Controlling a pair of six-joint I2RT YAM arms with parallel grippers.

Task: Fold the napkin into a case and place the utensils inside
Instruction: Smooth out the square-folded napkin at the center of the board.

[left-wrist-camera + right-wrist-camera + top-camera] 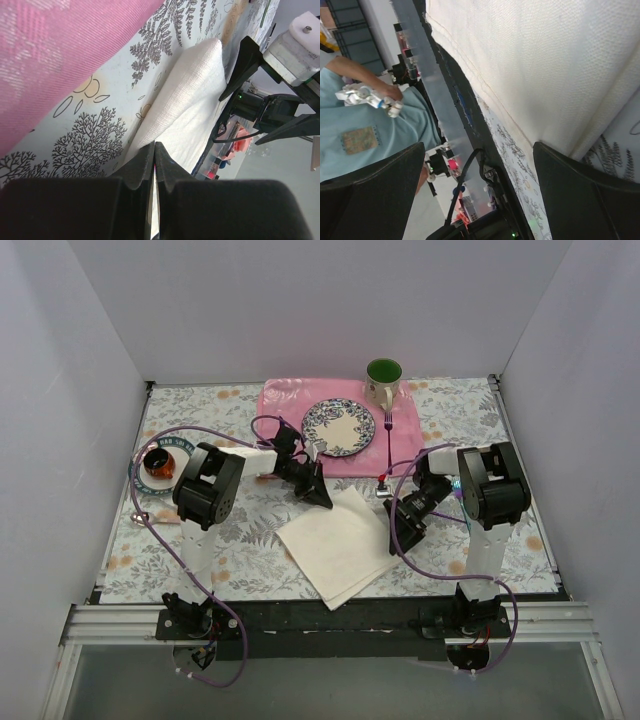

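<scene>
Napkin (340, 545): cream cloth, folded, layers offset at its near corner; it lies on the floral table cover (200, 410) between my two arms, close to the front edge
Right gripper (479, 145): jaws spread wide, low beside the cloth's right edge, gripping nothing
Left gripper (154, 146): jaws pressed together at the far-left edge; I cannot tell whether cloth is caught between them
Pink placemat (300, 400): just beyond the napkin's far corner, carrying the patterned plate (338, 427) and dark fork (388, 425)
Risk: I judge a one-sided pull would drag the loose layers askew; pinching only the top layer would peel the fold open
</scene>
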